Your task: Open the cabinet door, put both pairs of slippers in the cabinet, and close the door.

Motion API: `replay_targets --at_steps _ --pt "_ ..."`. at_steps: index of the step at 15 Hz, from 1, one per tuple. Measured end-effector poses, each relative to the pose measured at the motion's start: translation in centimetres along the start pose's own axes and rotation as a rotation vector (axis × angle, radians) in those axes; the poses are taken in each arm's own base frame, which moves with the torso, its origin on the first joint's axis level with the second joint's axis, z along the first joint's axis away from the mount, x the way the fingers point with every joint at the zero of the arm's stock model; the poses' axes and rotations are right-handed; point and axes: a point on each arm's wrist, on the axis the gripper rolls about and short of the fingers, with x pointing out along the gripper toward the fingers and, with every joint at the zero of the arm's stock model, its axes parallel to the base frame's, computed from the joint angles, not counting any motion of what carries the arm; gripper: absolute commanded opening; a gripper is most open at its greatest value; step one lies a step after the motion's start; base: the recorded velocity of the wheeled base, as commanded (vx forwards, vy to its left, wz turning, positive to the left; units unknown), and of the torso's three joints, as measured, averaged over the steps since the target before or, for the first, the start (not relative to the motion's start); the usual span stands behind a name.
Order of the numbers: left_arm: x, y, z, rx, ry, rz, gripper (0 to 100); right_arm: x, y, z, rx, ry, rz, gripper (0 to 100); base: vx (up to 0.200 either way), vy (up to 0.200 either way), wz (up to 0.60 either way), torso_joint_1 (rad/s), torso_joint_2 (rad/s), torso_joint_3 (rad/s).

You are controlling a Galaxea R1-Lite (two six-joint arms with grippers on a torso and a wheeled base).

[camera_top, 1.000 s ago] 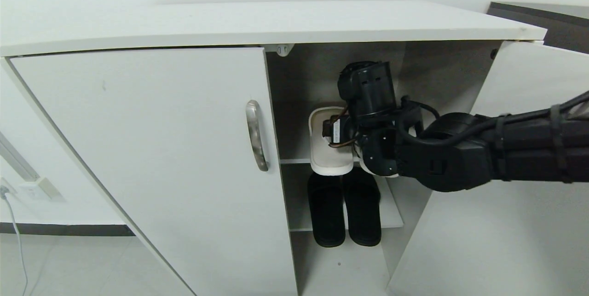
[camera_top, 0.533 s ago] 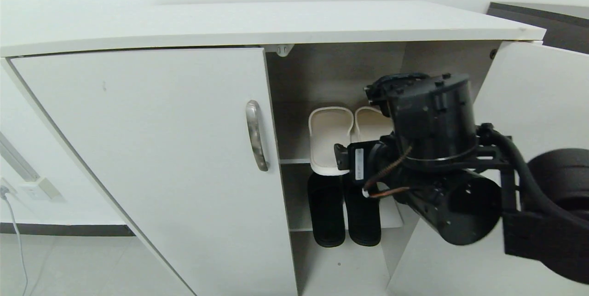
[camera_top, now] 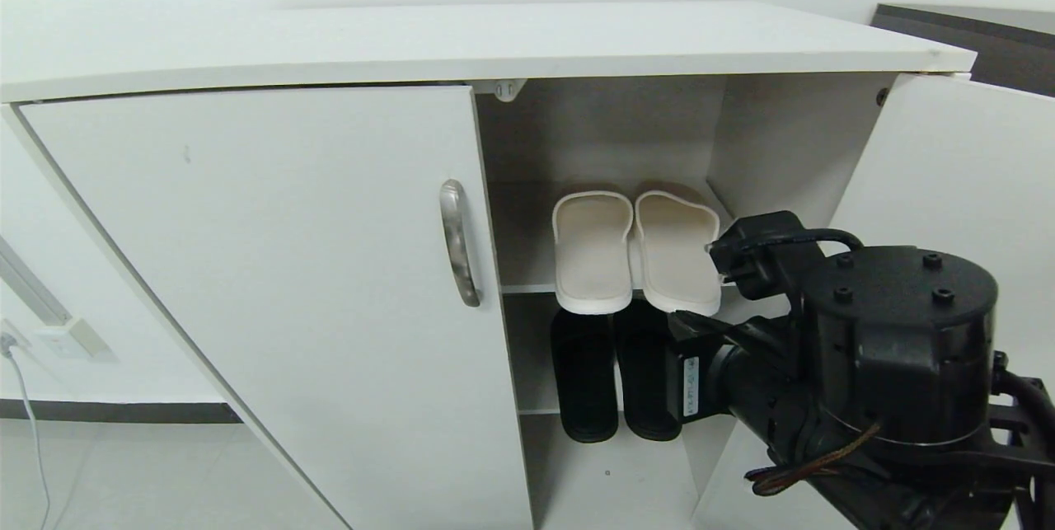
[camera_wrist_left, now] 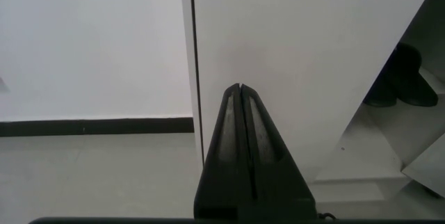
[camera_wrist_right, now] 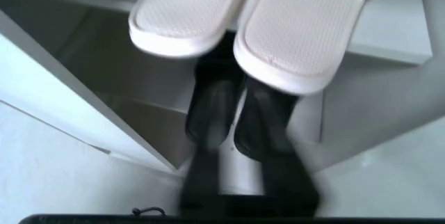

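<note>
Both pairs are already lying inside the cabinet (camera_top: 494, 35). The white slippers (camera_top: 635, 250) are resting side by side on the upper shelf (camera_top: 527, 288), their heels hanging a little over its front edge. The black slippers (camera_top: 614, 373) are sitting directly at 6 o'clock from them, on the lower shelf (camera_top: 700, 386). By my judgement the placing step is finishing and only the closing is remaining.

The open door (camera_top: 948, 167) is standing at 3 o'clock from the opening. The closed door (camera_top: 264, 266) with its metal handle (camera_top: 457, 241) is at 9 o'clock.

The right arm (camera_top: 890, 349) is hanging at about 4 o'clock from the white pair, outside the opening. The right gripper (camera_wrist_right: 243, 172) is appearing blurred, but its fingers are nearly shut and are carrying nothing. The left gripper (camera_wrist_left: 240, 95) is pointing at the closed door with its fingers pressed together and empty.

For the next move, the right arm is probably needing to get behind the open door and push it toward 9 o'clock, without catching the overhanging heels.

Compared with one second ago, the right arm is no longer reaching inside over the white pair; it is drawing back toward 5 o'clock, and both white slippers are now uncovered and unmoved.
</note>
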Motion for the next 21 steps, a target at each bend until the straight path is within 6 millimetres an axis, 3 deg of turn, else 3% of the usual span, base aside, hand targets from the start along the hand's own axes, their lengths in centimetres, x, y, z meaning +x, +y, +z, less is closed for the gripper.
replay_targets --at_steps 6,21 --pt "0.0 0.0 0.0 0.000 0.000 -0.003 0 -0.4 0.5 -0.2 0.002 -0.008 0.025 0 0.000 0.000 0.00 0.000 0.00 0.000" --pt "0.0 0.0 0.0 0.000 0.000 -0.004 0 -0.4 0.4 -1.7 -0.033 0.032 0.023 0 -0.200 0.000 0.00 0.002 0.00 0.004"
